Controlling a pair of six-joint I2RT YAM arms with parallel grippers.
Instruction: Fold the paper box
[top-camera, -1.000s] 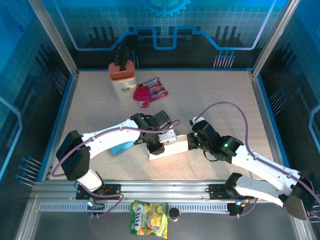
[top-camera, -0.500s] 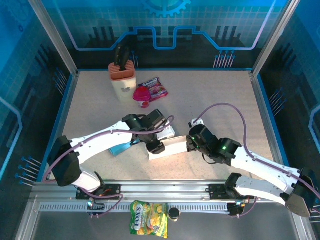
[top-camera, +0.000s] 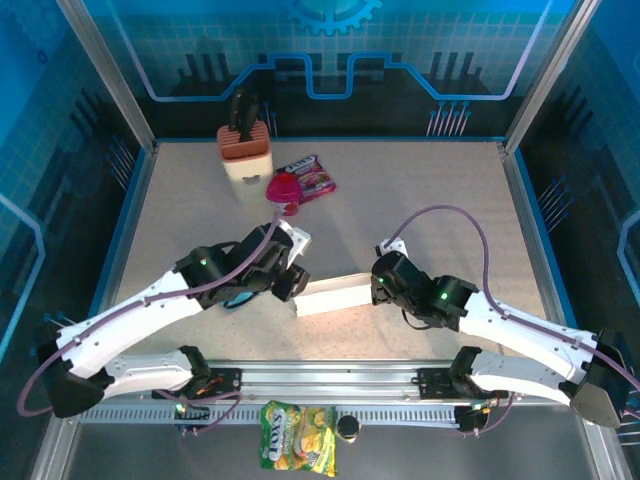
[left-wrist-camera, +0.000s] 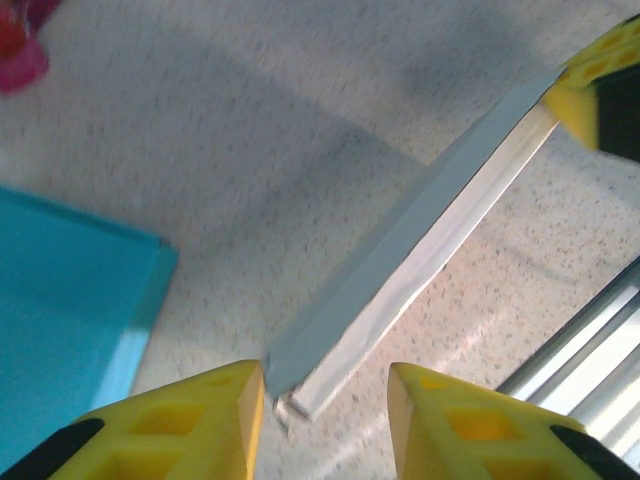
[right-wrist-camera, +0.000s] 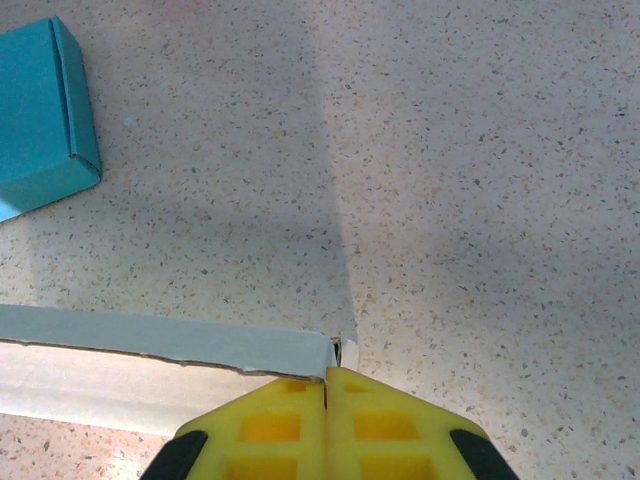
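The right claw (right-wrist-camera: 326, 374) is pinched shut on the right end of the paper box (top-camera: 335, 293), a flattened white strip lying mid-counter between the arms. The left claw (left-wrist-camera: 325, 385) hangs part open above its left end. For a straight crease, it should probably close squarely there while the right anchors.

A yellow snack bag (top-camera: 297, 450) lies on the near rail. The speckled counter (top-camera: 430, 190) carries a teal box (right-wrist-camera: 45, 110), then a pink cup (top-camera: 285, 190), a snack packet (top-camera: 315, 175) and a beige knife holder (top-camera: 245, 160) near the blue-lit back wall.
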